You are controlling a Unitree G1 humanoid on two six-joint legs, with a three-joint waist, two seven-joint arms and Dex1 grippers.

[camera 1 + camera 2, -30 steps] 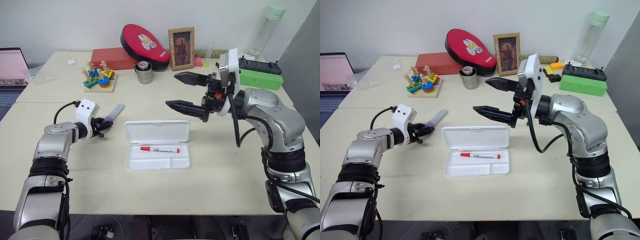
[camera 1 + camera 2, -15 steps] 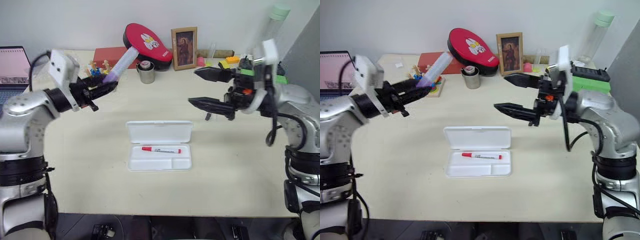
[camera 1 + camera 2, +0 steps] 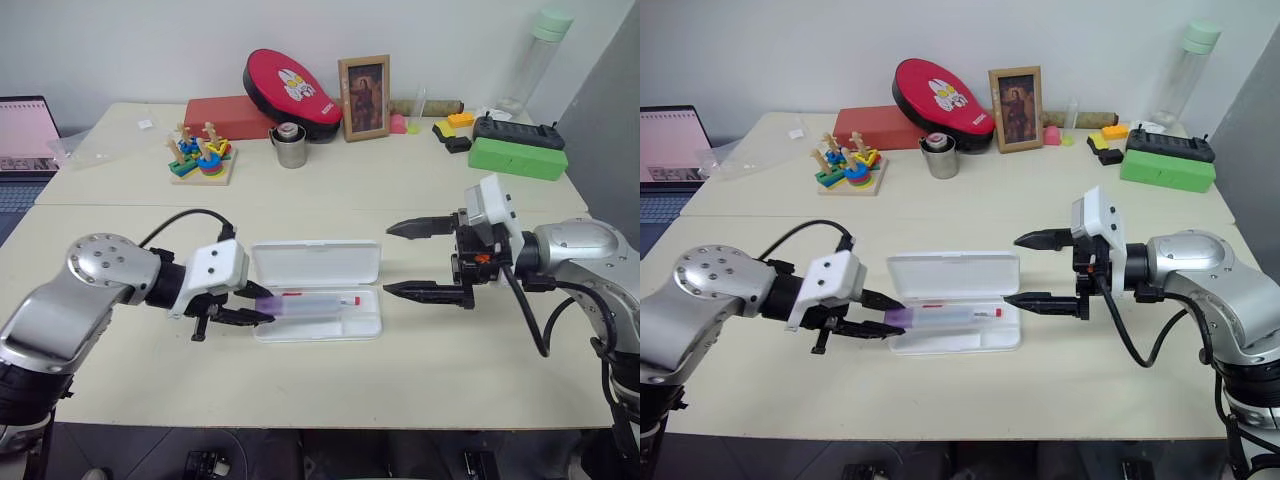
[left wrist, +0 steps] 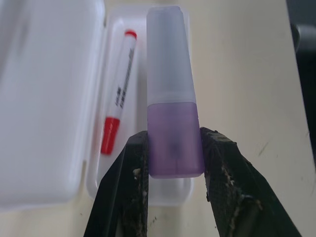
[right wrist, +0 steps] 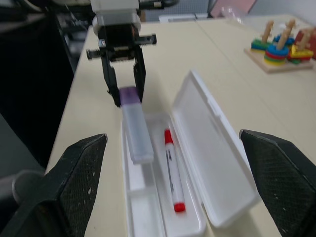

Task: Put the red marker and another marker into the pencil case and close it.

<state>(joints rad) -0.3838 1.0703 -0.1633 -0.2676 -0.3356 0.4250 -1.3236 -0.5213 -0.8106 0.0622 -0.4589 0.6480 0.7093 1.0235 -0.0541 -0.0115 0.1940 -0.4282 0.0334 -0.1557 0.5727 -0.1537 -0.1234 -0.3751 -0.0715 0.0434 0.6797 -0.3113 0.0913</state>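
White pencil case (image 3: 318,265) lies open on the tabletop (image 3: 420,370), lid back; red marker (image 4: 118,98) already in the tray; left gripper (image 3: 876,314), jaws clamped on the purple end of the lilac marker (image 4: 173,103), holds it over the tray, not yet released; right gripper (image 3: 425,260) waits just beside the case, jaws wide apart, empty; left to do: drop, then shut lid.
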